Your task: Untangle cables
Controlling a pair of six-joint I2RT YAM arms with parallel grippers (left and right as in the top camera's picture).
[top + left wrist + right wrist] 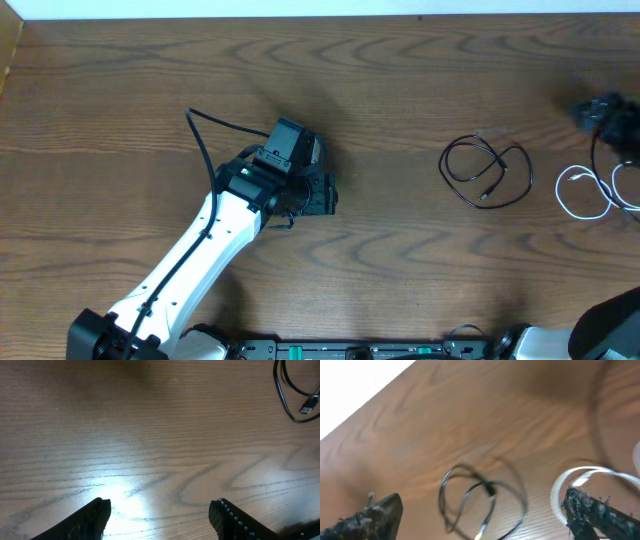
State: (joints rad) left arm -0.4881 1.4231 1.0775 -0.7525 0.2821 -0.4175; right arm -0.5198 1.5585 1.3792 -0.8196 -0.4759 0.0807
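Observation:
A thin black cable (487, 172) lies in small loops on the wooden table right of centre, one plug end inside the coil. A white cable (585, 192) lies in loops just to its right. My left gripper (322, 192) is open and empty at the table's middle left, well apart from the cables. In its wrist view the fingers (160, 510) frame bare wood, and the black cable (292, 395) shows at top right. My right gripper (603, 112) is at the far right edge. Its fingers (481, 507) are open above the table, with the white cable (568, 480) beside the right finger.
The wooden table (400, 80) ends at a white strip along the far side. The left arm's thick black cable (205, 150) loops up behind its wrist. A dark cord (597, 155) curves down from the right gripper at the right edge.

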